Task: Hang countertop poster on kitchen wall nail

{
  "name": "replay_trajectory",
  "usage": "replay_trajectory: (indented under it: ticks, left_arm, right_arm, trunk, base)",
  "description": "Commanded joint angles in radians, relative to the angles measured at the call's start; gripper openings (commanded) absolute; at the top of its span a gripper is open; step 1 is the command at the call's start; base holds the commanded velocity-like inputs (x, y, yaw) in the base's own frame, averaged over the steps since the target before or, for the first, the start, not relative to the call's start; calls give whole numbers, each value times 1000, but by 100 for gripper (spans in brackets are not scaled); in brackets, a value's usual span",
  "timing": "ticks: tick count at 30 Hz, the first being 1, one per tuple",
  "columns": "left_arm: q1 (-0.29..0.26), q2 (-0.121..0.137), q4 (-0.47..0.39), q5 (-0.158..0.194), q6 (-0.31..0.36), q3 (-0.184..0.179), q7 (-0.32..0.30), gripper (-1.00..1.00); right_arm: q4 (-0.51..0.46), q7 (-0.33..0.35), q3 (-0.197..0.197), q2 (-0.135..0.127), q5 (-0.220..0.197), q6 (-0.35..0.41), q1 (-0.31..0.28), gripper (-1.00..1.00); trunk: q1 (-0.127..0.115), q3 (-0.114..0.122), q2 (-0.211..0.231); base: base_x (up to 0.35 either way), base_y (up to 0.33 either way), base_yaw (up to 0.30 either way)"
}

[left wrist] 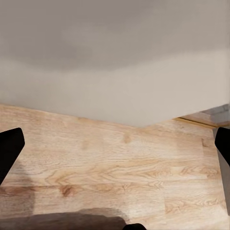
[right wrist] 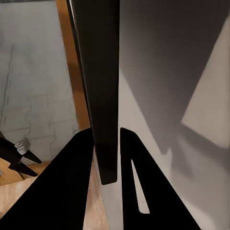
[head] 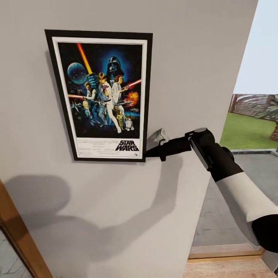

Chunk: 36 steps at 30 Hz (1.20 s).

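Your right gripper point(head: 151, 153) is clamped on the lower right corner of the poster point(head: 101, 92), which is held a little off the light grey wall point(head: 193, 58), slightly tilted with its bottom swung toward the right. From the right wrist camera you see the black frame edge point(right wrist: 103, 96) pinched between the two dark fingers point(right wrist: 76, 163) (one on each face of the frame), with the wall just beside it. Your right arm point(head: 231, 181) reaches in from the lower right and throws a broad shadow on the wall below the poster. Your left gripper point(left wrist: 115, 143) has its fingertips point(left wrist: 9, 148) spread wide apart, holding nothing, over a wooden floor point(left wrist: 120, 167) where it meets the wall base.
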Motion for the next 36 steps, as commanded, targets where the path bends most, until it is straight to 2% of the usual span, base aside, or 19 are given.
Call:
replay_trajectory:
  ticks: [1,36]
  left_arm:
    - [-1,0,2,-2,-6,2,-2,100]
    - [-1,0,2,-2,-6,1,-2,100]
  right_arm:
    - [0,0,2,-1,-6,9,-1,-100]
    - [3,0,2,-1,-6,2,11,-100]
  trunk:
    - [0,0,-1]
    - [0,0,-1]
  base:
    - [0,0,0]
    - [0,0,0]
